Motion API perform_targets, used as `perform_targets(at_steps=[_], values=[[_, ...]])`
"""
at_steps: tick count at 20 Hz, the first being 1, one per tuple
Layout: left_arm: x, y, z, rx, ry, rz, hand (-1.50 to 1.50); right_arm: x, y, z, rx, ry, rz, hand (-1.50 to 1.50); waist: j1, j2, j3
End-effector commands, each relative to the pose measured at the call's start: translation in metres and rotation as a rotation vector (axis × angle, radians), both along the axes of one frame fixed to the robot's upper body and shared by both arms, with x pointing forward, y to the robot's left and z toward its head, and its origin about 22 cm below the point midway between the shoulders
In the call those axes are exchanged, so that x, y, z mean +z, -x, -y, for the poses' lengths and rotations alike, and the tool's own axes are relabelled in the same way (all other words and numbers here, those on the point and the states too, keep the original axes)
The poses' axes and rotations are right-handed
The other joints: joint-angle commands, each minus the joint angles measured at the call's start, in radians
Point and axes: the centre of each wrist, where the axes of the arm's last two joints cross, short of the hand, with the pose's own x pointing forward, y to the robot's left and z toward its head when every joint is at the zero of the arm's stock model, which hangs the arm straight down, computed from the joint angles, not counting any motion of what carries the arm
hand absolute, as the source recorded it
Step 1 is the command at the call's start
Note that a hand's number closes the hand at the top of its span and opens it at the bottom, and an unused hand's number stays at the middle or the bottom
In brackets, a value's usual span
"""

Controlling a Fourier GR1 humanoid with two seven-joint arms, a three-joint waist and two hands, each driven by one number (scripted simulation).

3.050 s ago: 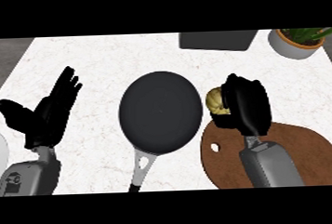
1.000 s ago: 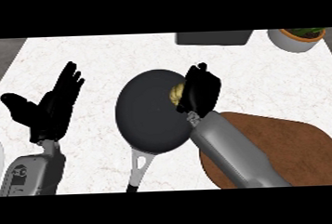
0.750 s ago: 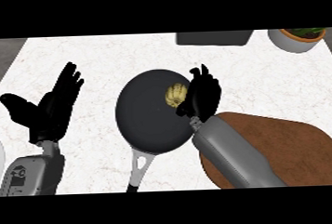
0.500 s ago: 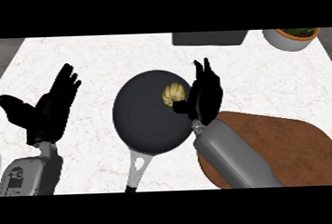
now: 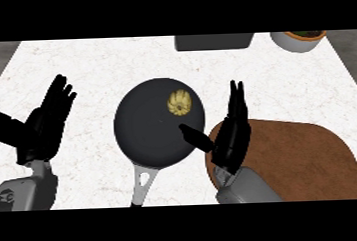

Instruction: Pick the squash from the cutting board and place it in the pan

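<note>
A small yellow ridged squash [image 5: 179,102] lies inside the black pan [image 5: 152,136], near its far right side. The pan's grey handle [image 5: 142,186] points toward me. My right hand [image 5: 230,133] stands open with straight fingers up, between the pan's right rim and the brown round cutting board [image 5: 301,163]; it holds nothing and is apart from the squash. My left hand [image 5: 40,128] rests open at the left of the pan, fingers up.
A dark grey box [image 5: 214,41] sits at the counter's far edge. A potted plant in a white pot [image 5: 299,39] stands at the far right. The white marble counter [image 5: 98,65] extends around the pan.
My right hand let go of the squash in the pan, opened, and drew back toward the cutting board. The squash now lies uncovered. The left hand has barely moved.
</note>
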Motion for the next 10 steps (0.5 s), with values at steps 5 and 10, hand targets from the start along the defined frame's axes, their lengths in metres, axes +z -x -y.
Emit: perform_targets(at_steps=[5, 10], values=[[-0.003, 0.015, -0.013, 0.01, 0.009, -0.005, 0.0, 0.0, 0.119, 0.002, 0.055, -0.258, 0.126, -1.5, -0.006, 0.0, 0.0], [-0.005, 0.014, -0.005, -0.008, -0.007, 0.0, 0.0, -0.001, 0.16, 0.031, 0.052, -0.214, 0.148, -1.5, 0.005, 0.007, -0.001]])
